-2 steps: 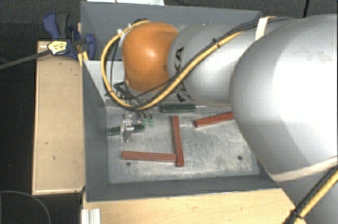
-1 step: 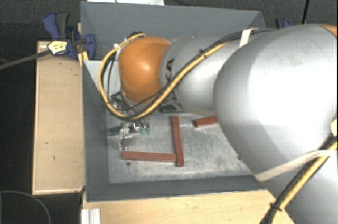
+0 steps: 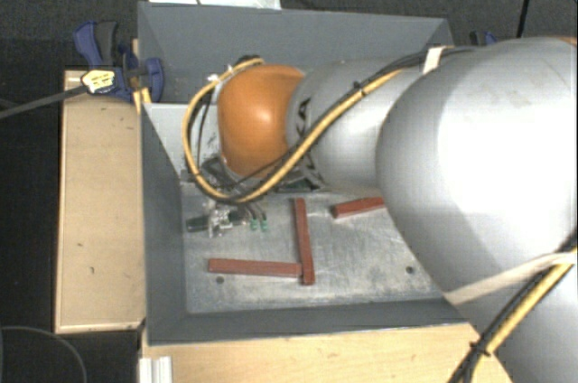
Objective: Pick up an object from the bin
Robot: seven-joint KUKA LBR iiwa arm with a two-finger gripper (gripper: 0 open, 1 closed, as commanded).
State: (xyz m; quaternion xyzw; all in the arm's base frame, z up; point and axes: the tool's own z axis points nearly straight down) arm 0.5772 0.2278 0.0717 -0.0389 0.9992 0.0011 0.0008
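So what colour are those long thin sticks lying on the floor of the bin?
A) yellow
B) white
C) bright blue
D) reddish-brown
D: the sticks lying on the grey bin floor are plainly reddish-brown, and two of them form an L shape.

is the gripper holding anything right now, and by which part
Cannot tell. The gripper sits low at the left of the bin floor, largely hidden beneath the arm's orange cover. The three brown sticks nearby lie free.
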